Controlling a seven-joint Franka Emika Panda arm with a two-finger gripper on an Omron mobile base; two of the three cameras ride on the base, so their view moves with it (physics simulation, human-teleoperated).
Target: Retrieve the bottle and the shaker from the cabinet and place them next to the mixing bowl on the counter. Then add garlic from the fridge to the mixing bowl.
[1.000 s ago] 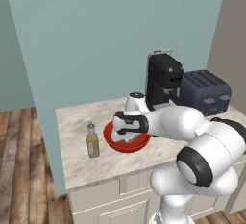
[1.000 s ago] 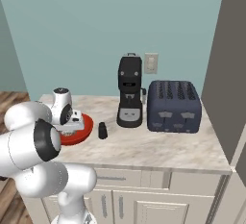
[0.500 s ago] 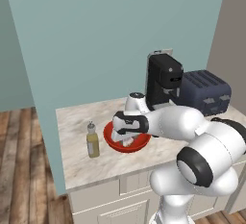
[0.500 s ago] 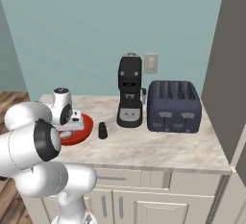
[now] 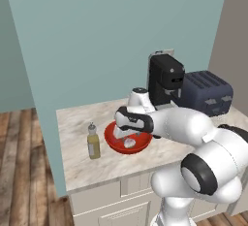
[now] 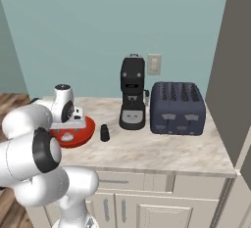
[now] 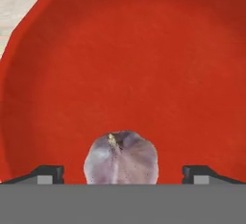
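Beige marbled counter [image 5: 77, 162] carries the red mixing bowl [image 5: 112, 141] before a teal wall [image 5: 97, 36].

End effector [image 5: 130, 135] positioned over the mixing bowl [image 5: 114, 141] on the counter [image 5: 72, 123]; garlic [image 5: 129, 143] lies inside; bottle [image 5: 93, 142] stands beside the bowl.

Your arm bends low, reaches forward and left from base. Wrist turned down. Your gripper [image 7: 123, 172] points straight down, hangs low. Fingers [image 7: 48, 173] spread wide apart, one each side. Nothing pinched between them. Hand not touching anything.
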